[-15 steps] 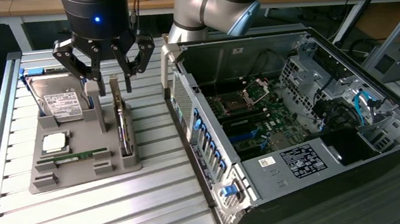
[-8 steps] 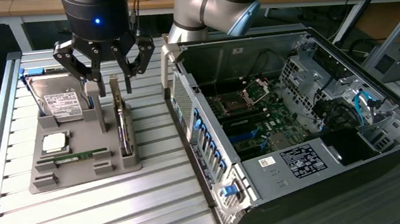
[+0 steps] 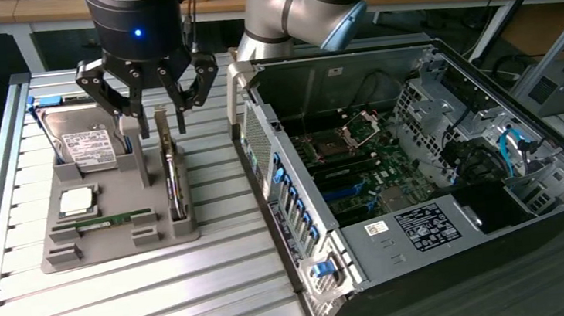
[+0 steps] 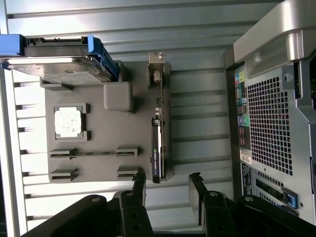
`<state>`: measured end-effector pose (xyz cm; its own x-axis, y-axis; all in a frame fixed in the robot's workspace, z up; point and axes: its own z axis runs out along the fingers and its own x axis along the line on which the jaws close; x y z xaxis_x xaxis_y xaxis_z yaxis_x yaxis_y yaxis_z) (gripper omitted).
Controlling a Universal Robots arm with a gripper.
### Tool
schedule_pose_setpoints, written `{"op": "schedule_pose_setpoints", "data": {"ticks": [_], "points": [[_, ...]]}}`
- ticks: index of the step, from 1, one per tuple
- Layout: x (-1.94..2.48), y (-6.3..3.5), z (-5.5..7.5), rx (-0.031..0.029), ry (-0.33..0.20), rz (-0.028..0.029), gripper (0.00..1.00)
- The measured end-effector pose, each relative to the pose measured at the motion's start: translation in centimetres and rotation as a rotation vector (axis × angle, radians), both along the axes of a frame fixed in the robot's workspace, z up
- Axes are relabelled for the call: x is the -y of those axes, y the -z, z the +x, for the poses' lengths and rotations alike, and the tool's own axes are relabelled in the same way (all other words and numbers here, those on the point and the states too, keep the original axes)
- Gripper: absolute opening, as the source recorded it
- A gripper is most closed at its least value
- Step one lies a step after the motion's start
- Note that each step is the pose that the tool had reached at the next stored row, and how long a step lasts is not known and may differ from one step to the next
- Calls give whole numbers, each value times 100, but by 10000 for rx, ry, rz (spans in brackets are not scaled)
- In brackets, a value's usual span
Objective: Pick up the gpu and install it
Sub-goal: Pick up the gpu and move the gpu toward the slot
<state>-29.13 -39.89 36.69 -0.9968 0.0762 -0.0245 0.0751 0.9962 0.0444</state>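
- One robot arm (image 3: 299, 9) reaches over the grey tray (image 3: 114, 248), and its gripper (image 3: 157, 117) hangs in the air above the tray.
- Its black fingers (image 3: 111, 97) are spread wide and clasp nothing. In the wrist view the two fingertips (image 4: 139, 183) stand apart with bare table between them.
- The gpu (image 3: 172, 176) stands on its long edge in a slot along the side of the tray nearest the computer case (image 3: 453, 211), which is the tray's side toward the exterior view's right.
- From the wrist camera, the gpu (image 4: 159, 133) runs the length of that side of the tray (image 4: 113, 123). It shows a dark face and a silver bracket (image 4: 157, 64) at the end by the hard drive.
- The gripper (image 4: 168, 186) is lined up roughly over the card, with the card closer to one fingertip than the other.
- A hard drive (image 3: 89, 142) with a white label leans at the far end of the tray. The wrist view shows it (image 4: 59, 66) beside a blue carrier (image 4: 101, 54).
- A square processor chip (image 3: 77, 199) lies flat in a pocket near the middle of the tray.
- A narrow green memory stick (image 3: 102, 219) lies in a slot toward the tray's near end.
- The tray rests on a ribbed metal table (image 3: 172, 308).
- The computer case lies just beside the tray with its side open, and the green main board (image 3: 366, 165) shows inside.
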Motion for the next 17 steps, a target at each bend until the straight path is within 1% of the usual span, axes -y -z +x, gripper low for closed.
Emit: {"op": "schedule_pose_setpoints", "data": {"ticks": [17], "points": [[0, 60, -2, -1, 0, -1, 48]]}}
